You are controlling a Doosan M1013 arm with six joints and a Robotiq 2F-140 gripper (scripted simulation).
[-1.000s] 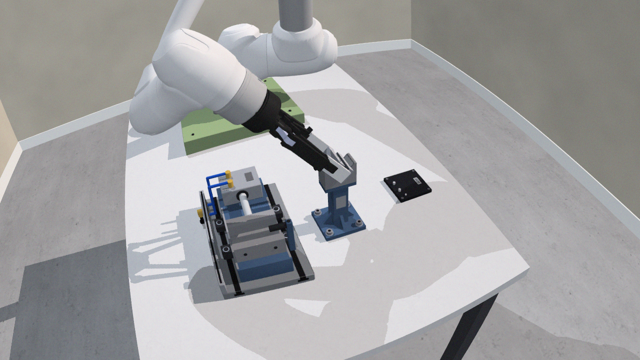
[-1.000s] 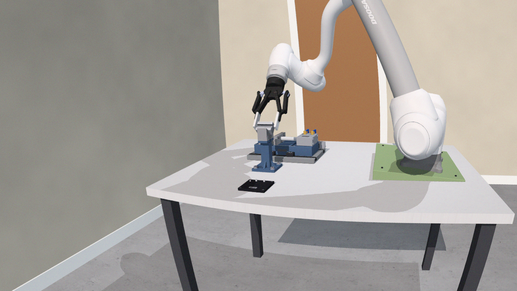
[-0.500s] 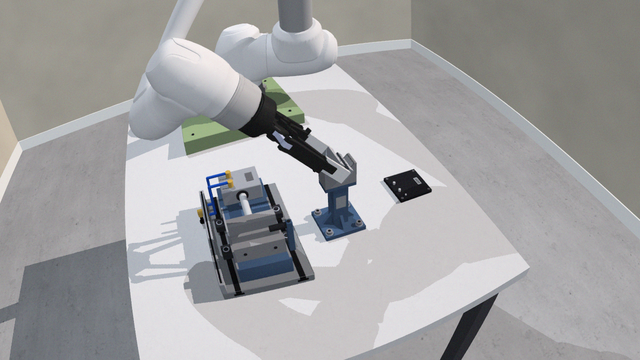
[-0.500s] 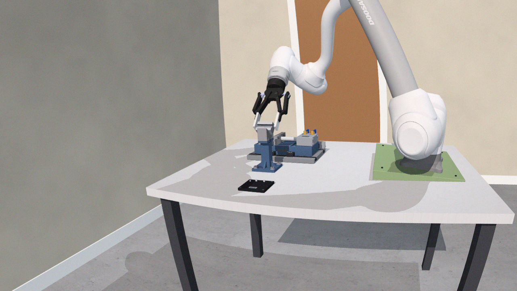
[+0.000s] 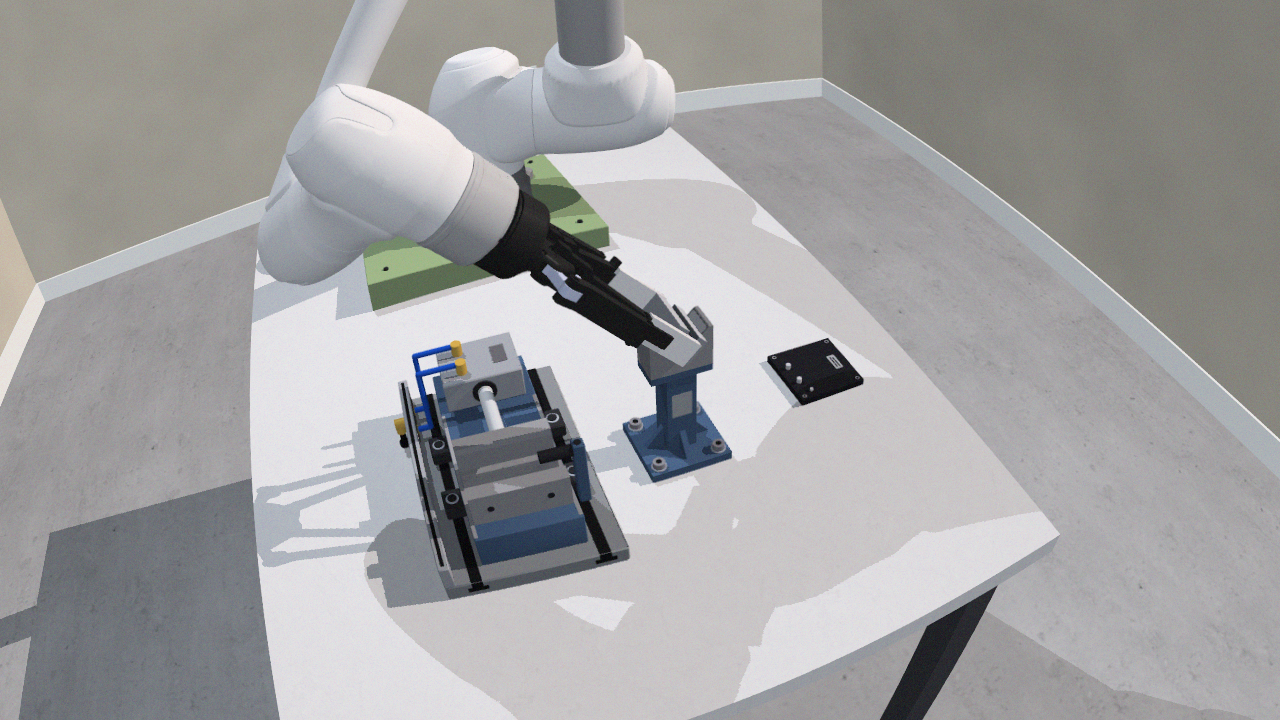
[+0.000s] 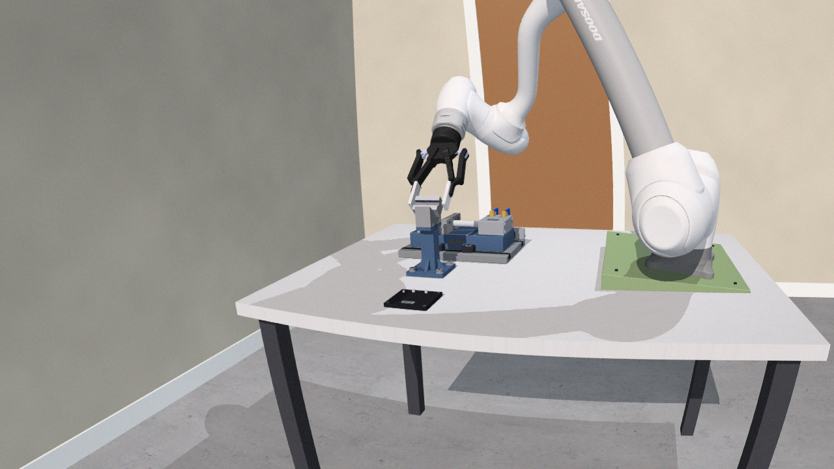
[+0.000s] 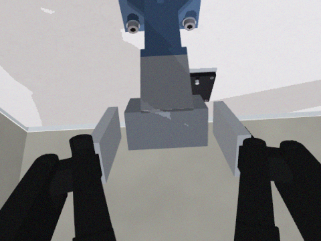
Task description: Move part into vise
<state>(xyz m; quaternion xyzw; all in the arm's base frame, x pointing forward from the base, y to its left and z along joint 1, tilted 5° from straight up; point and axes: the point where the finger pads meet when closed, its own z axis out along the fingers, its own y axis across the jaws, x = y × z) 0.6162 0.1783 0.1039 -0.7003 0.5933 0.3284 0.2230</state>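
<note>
A white table (image 6: 524, 326) on dark legs (image 6: 289, 396) stands on a mottled grey concrete floor (image 6: 408, 437). Grey and beige walls (image 6: 174, 174) with a pale baseboard (image 6: 133, 402) enclose it, one bearing a brown panel (image 6: 542, 145) edged in white. Soft shadows lie across tabletop and floor.

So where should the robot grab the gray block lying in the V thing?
Probably by its two short ends. The part lies in the V-block, whose sloped walls cover its lower sides, but both ends stick out free. Come from above, tilted, like the open gripper now: one pad beside each end, with gaps.
</note>
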